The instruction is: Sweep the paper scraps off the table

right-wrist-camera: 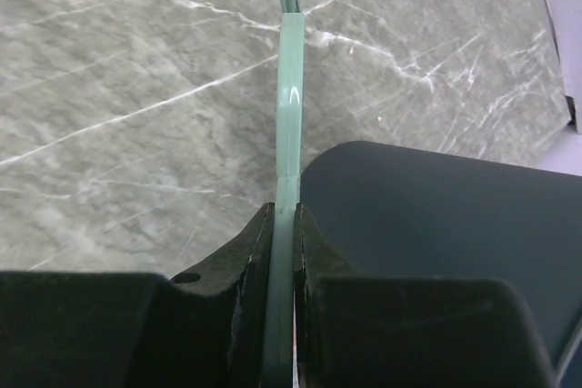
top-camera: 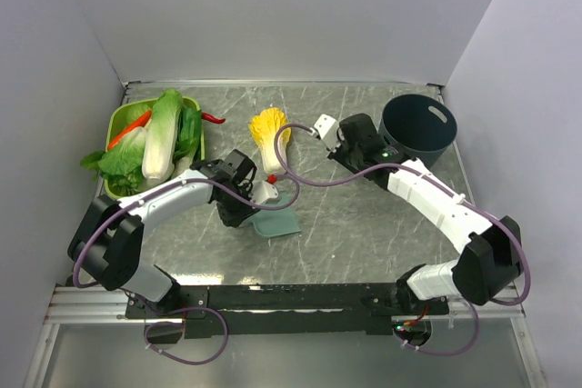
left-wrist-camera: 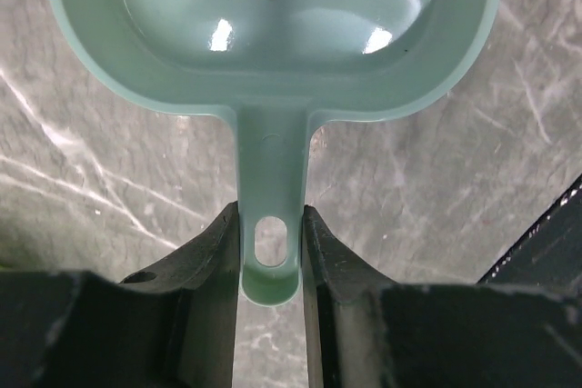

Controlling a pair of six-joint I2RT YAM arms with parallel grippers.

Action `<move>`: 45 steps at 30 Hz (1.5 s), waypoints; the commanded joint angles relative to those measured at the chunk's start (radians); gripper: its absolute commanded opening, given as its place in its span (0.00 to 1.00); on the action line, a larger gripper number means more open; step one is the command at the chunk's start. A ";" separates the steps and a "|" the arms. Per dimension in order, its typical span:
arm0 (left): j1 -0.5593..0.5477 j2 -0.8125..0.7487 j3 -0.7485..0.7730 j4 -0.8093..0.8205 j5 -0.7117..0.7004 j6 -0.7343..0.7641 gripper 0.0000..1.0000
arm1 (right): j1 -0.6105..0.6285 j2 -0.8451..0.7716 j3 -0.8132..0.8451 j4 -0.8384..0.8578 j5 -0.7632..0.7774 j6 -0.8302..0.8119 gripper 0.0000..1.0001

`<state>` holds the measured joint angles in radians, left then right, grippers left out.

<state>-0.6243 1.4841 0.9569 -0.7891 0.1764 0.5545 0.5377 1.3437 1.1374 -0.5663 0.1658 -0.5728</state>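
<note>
Left gripper (left-wrist-camera: 270, 215) pinches the handle of the one teal dustpan (left-wrist-camera: 273, 34), right gripper (right-wrist-camera: 284, 211) is pressed onto one pale-green strip (right-wrist-camera: 289, 88) beside the one dark bucket (top-camera: 416, 129), and beneath both we note the single table (top-camera: 364, 224), matte grey-green marble with thin pale veins.

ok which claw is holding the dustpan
The left claw, clamped on the handle of the teal dustpan; the right claw pinches a thin pale-green strip instead.

No legible text, label, brand, number or sign on anything in any view.
</note>
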 commanded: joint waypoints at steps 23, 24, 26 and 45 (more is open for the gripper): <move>0.044 -0.381 -0.136 0.134 0.097 -0.077 0.71 | 0.027 0.052 -0.067 0.153 0.057 -0.102 0.00; 0.047 -0.387 -0.139 0.130 0.100 -0.085 0.72 | 0.027 0.049 -0.086 0.169 0.058 -0.120 0.00; 0.052 -0.400 -0.139 0.113 0.098 -0.093 0.75 | 0.028 0.045 -0.113 0.215 0.063 -0.183 0.00; 0.127 -0.430 -0.110 0.103 0.112 -0.149 0.95 | 0.051 -0.018 -0.209 0.000 -0.218 -0.177 0.32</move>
<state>-0.5140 1.0637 0.8242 -0.7204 0.2642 0.4286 0.5762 1.3819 0.8993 -0.4152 0.0803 -0.8139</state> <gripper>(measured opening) 0.945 0.270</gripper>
